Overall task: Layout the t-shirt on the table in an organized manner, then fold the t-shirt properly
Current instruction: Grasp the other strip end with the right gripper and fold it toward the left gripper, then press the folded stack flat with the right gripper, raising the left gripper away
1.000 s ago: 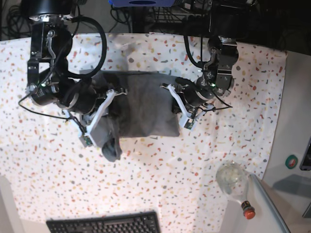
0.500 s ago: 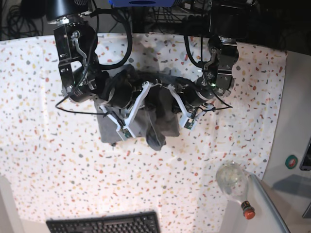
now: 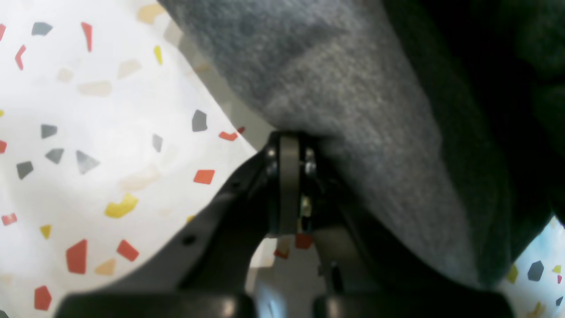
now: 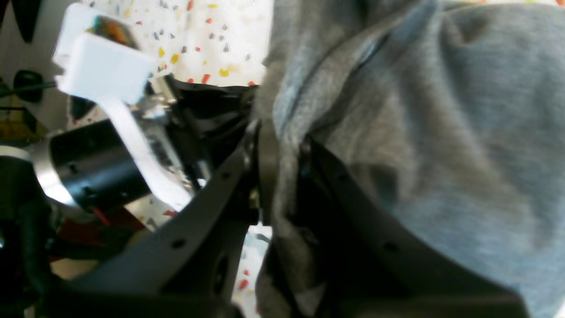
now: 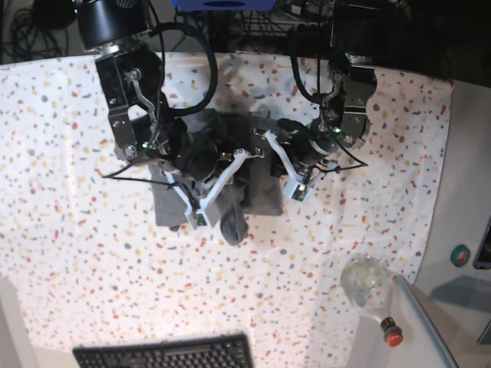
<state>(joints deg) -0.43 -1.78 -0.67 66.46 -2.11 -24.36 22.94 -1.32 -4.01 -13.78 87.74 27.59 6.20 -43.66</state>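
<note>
- Mid-counter (image 5: pixel 69 230): grey t-shirt (image 5: pixel 257 188) bunched between both arms.
- Right gripper (image 4: pixel 282 176) clamped on a shirt fold.
- Left gripper (image 3: pixel 291 145) closed tight at the shirt's edge.

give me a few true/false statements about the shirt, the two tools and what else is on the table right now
1. The right tool is closed on a bunch of the t-shirt. True.
2. The t-shirt lies spread flat with both sleeves out. False: it is bunched between the two arms, with a lump hanging towards the keyboard.
3. The left tool is wide open above bare table. False: it is shut, right at the shirt's edge; whether cloth is pinched in it cannot be told.
4. A black keyboard sits at the table's near edge. True.
5. The clear bottle with a red cap lies on the shirt. False: it lies apart, near the table's corner.
</note>
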